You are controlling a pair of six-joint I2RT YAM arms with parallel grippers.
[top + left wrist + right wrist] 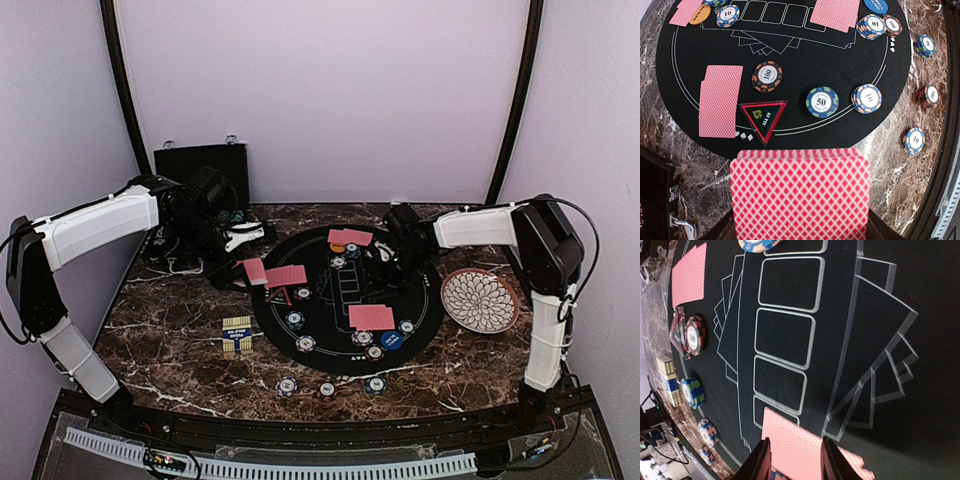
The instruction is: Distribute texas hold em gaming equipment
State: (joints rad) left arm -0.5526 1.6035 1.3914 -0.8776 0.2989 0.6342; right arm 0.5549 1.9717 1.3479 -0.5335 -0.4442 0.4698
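The left gripper (248, 258) was clenched on a stack of red-backed cards (800, 195) with its short side across the jaws and the black mat (840, 65) ahead; the right gripper (796, 455) stood parted, a card pile (795, 432) lying flat just beneath its jaws, so the next deal likely came from the left arm's stack.

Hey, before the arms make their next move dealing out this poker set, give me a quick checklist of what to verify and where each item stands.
1. Deck held: ok, left tool is shut on the deck.
2. Nothing clamped on the right: ok, right tool has its fingers apart above the dealt cards.
3. Those cards lying flat on the mat: ok.
4. Room for the flop: ok, the community boxes are bare outlines.
5. Count in each dealt pile: cannot tell.
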